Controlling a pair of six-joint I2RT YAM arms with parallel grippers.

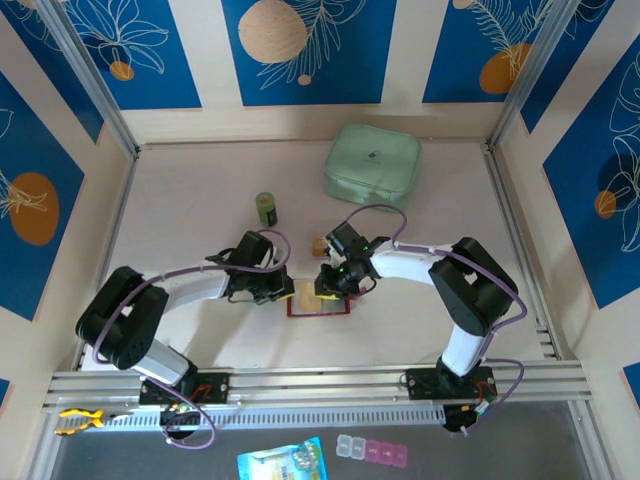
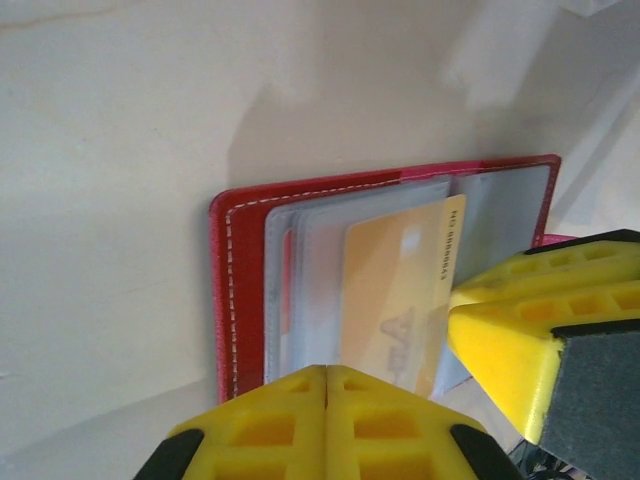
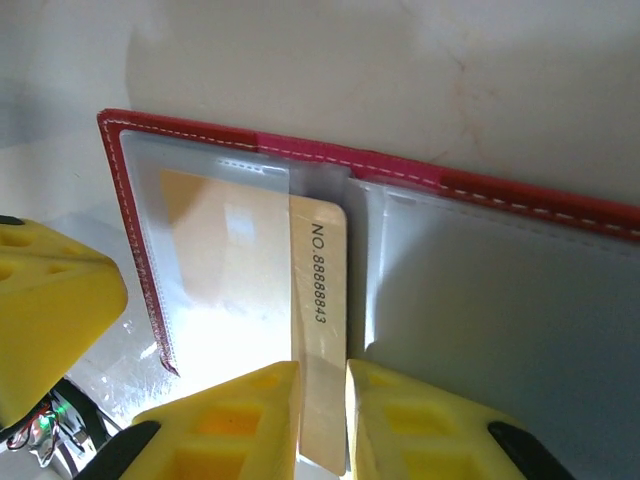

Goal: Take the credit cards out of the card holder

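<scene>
A pale table (image 1: pixel 200 200) walled by blue-patterned panels carries a mint-green case (image 1: pixel 371 164) at its far side. In front of it the left arm (image 1: pixel 190 290) and right arm (image 1: pixel 420 265) bend inward and meet near the table's middle, well apart from the case. There the red card holder (image 1: pixel 318 305) lies open and flat, its inside up toward the wrist cameras and its clear pockets (image 3: pixel 480 310) showing. The left gripper (image 2: pixel 325 420) has its yellow fingers pressed together with nothing between them, tips over one edge of the open holder; whether they press on it cannot be told. The right gripper (image 3: pixel 322 420) comes in from the opposite edge and is pinched on a credit card (image 3: pixel 318 300) – a yellow-orange card with a printed number along its pale edge. That edge sticks out of a pocket between the two fingers, while the rest of the card sits inside the plastic. A small green cylinder (image 1: pixel 266 208) stands upright behind the left gripper, apart from the holder.
</scene>
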